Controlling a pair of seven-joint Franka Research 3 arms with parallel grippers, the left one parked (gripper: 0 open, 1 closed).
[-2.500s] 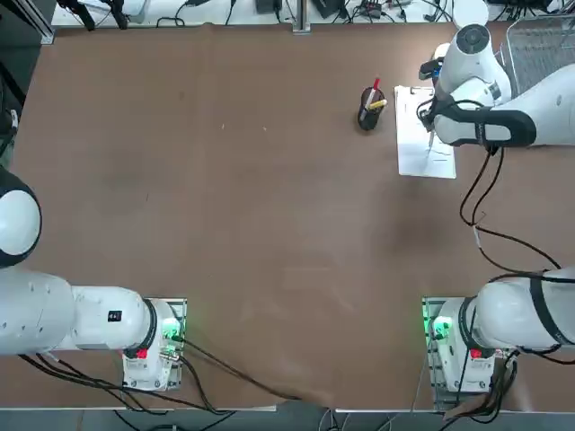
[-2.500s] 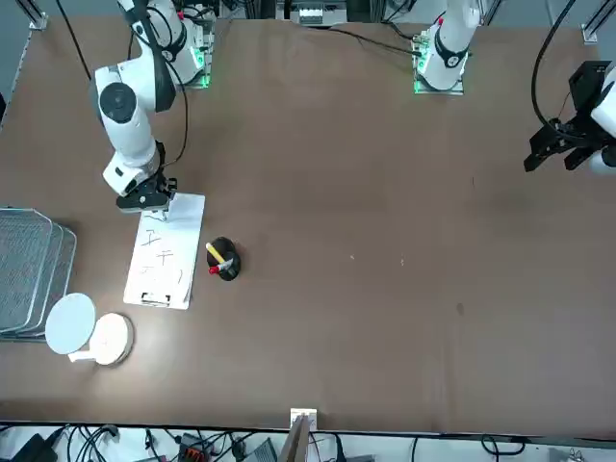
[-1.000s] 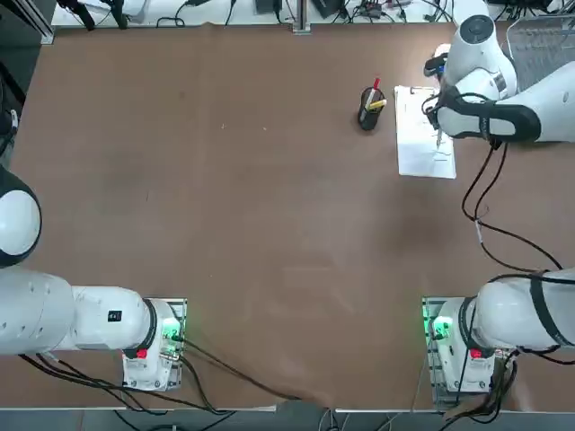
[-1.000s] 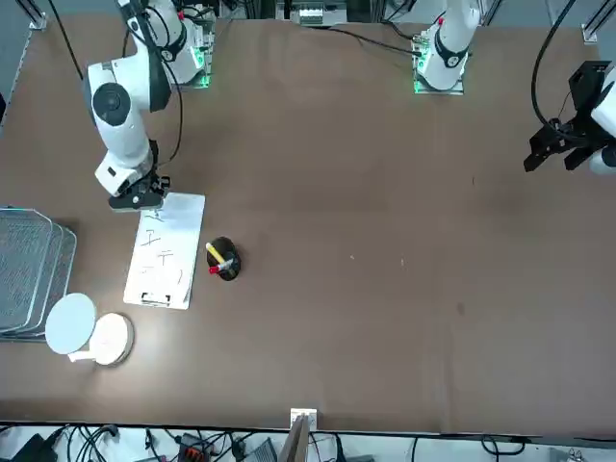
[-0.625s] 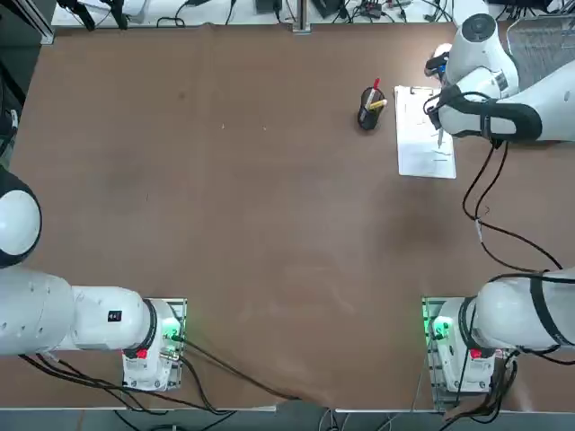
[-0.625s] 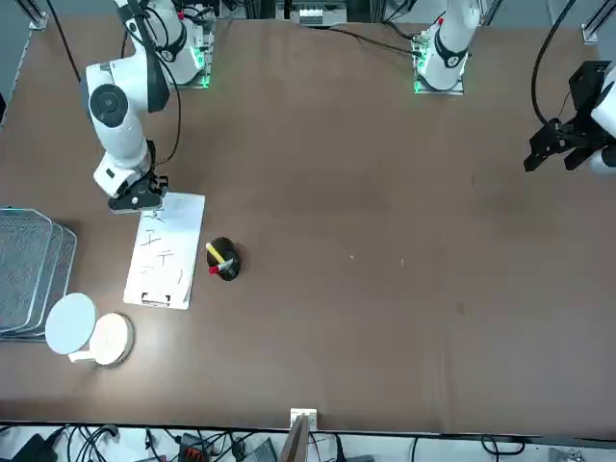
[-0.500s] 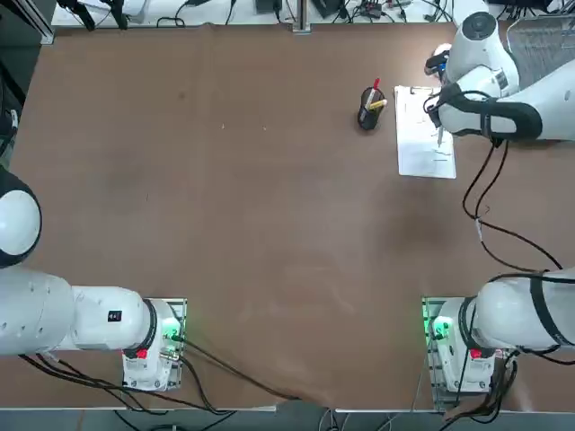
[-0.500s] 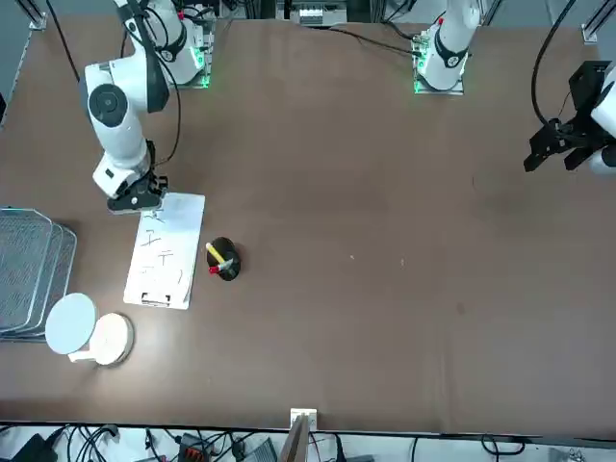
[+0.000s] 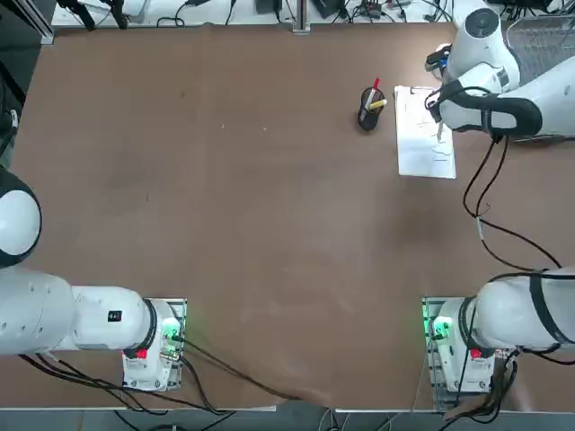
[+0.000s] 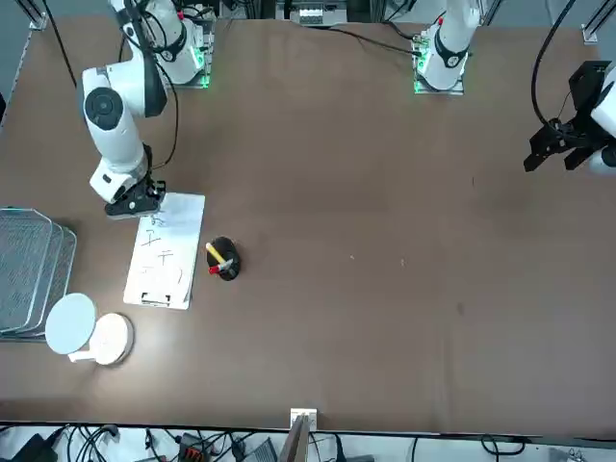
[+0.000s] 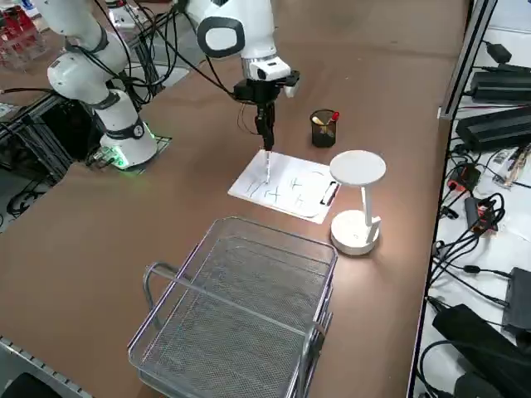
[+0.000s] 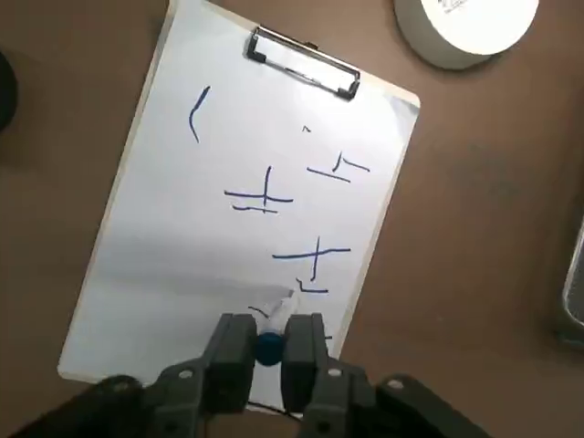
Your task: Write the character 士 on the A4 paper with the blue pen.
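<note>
Right wrist view shows you the right gripper (image 12: 268, 345) pinching the blue pen (image 12: 270, 342) upright, its tip at the A4 paper (image 12: 173, 246) beside blue strokes.

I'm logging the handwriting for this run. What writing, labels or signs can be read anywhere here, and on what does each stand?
"士": two blue hand-drawn cross-and-bar marks on the A4 paper roughly read so; they are shaky.
Other blue strokes on the sheet: a lone curved line and loose dashes, not readable as characters.
Lamp base: faint print, too small to read.
The right gripper, shut on the blue pen, bears no readable label.
</note>
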